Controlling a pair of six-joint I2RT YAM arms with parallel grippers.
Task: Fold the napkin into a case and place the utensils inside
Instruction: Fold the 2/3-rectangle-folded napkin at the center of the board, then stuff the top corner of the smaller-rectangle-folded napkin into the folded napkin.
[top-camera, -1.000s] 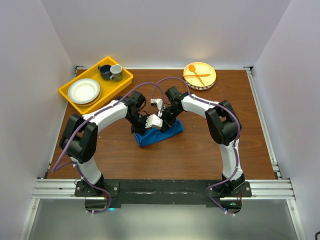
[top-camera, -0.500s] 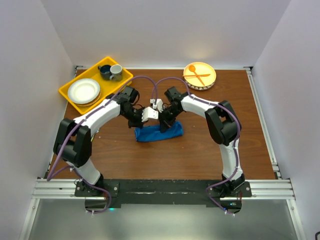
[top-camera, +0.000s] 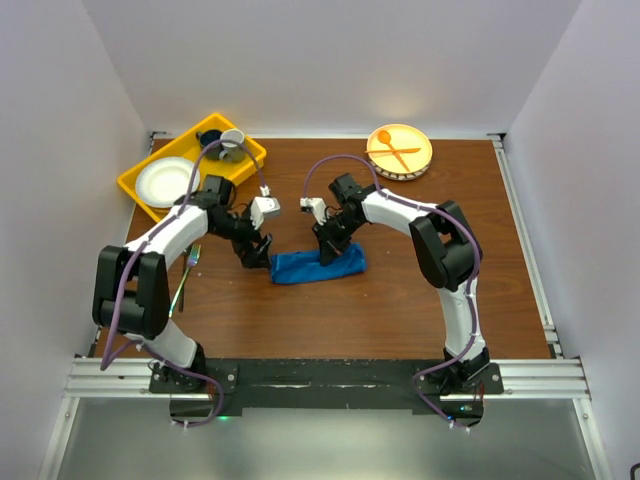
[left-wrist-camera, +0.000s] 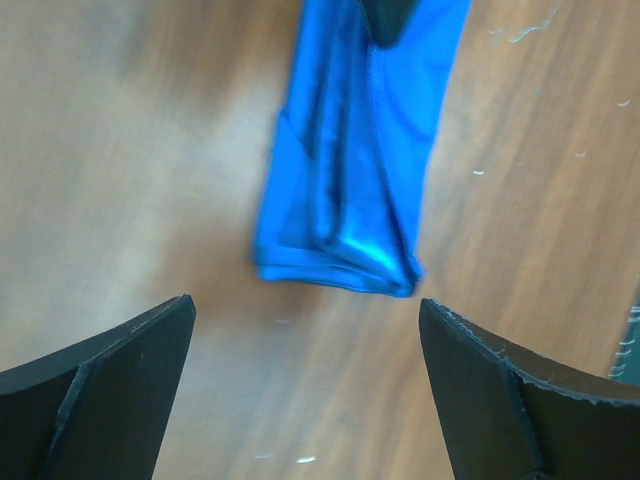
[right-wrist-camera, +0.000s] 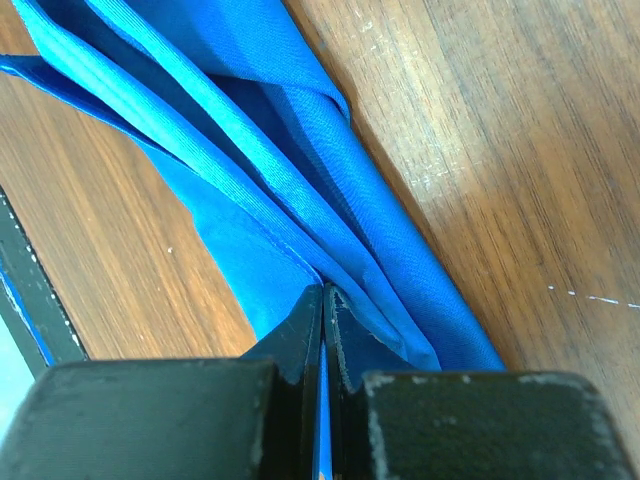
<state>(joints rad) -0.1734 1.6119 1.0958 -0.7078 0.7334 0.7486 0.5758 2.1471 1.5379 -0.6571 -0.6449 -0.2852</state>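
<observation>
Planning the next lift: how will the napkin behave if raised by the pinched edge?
Probably floppy: the napkin lies in loose, soft folds, so it would likely sag and unfold. It looks thin, so likely light. Its sheen suggests it might slip from the right gripper.

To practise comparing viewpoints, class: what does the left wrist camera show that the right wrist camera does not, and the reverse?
Left wrist only: the left gripper open with nothing in it, and the short folded end of the napkin lying free. Right wrist only: the right gripper shut, pinching a layer of the cloth, its folds seen close up. Both: the blue napkin lying on the wooden table.
</observation>
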